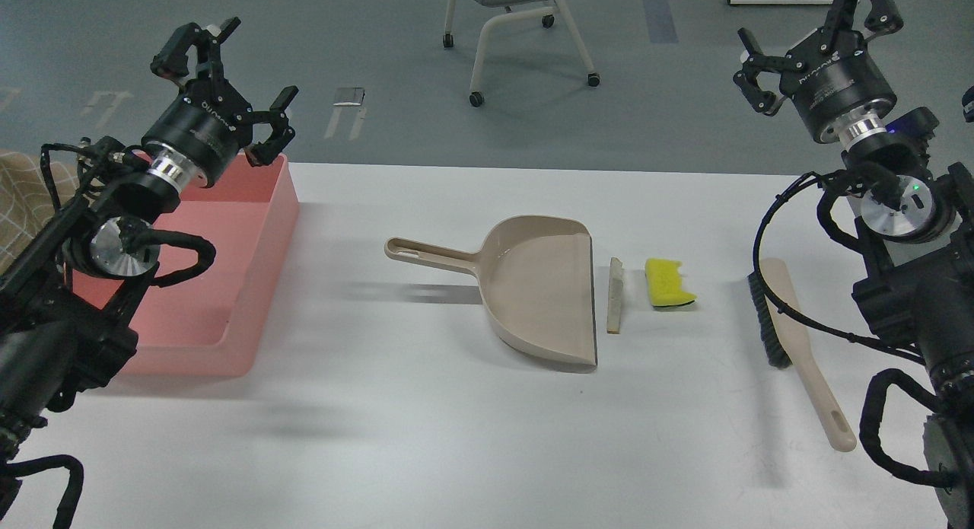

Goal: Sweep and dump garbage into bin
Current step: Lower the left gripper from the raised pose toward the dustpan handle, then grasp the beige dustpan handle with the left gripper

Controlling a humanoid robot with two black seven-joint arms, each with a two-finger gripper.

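While both arms hang raised with fingers spread, left gripper and right gripper hold nothing. Sponge and bread lie well below-left of my right gripper, bin just under the left. The brush looks tipped on edge, so a careless grasp could roll it.

The table across the lower frame looks like a smooth, matt white board. At left, the bin is pink plastic with a soft satin sheen. In the middle, the dustpan is smooth beige plastic, slightly glossy inside. Just right of it, the bread slice looks dry and rough, and the sponge is porous yellow foam on a dark scouring layer. At right, the brush has a matt beige plastic handle and stiff black bristles. Both arms are matt black with polished metal rings.
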